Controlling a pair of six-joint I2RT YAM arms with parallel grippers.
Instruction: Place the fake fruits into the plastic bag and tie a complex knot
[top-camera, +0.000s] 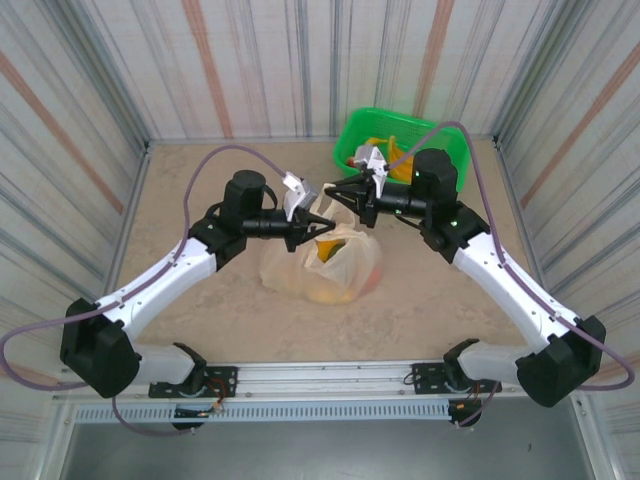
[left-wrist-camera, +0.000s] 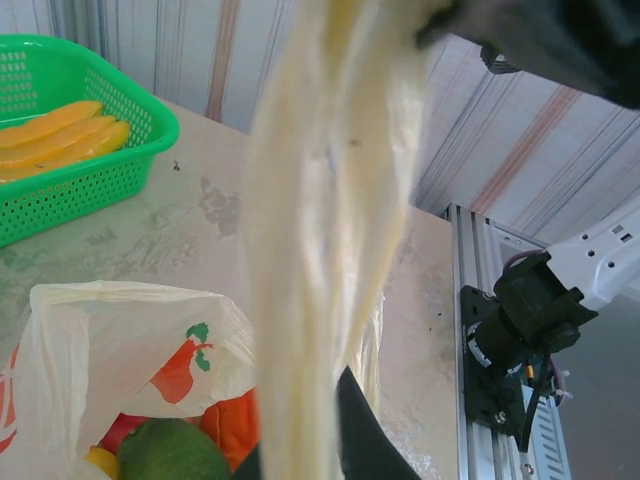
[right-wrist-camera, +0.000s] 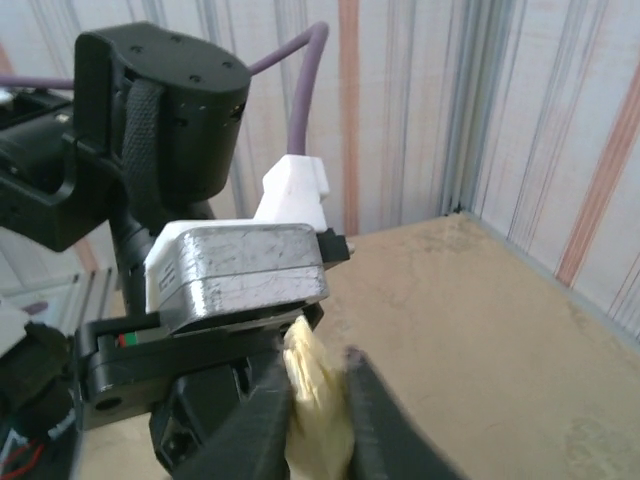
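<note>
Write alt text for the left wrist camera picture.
A pale cream bag handle stretches taut up the middle, pinched below by the left gripper. Beneath lies the plastic bag holding a green fruit; a green basket of bananas sits behind.

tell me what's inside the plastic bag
A green fruit, an orange one and bits of red and yellow show inside the bag; its film and handle hide the rest.

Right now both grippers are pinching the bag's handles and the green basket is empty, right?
No: the green basket holds yellow bananas, as the left wrist view shows. The left gripper and right gripper do pinch the handles of the plastic bag.
</note>
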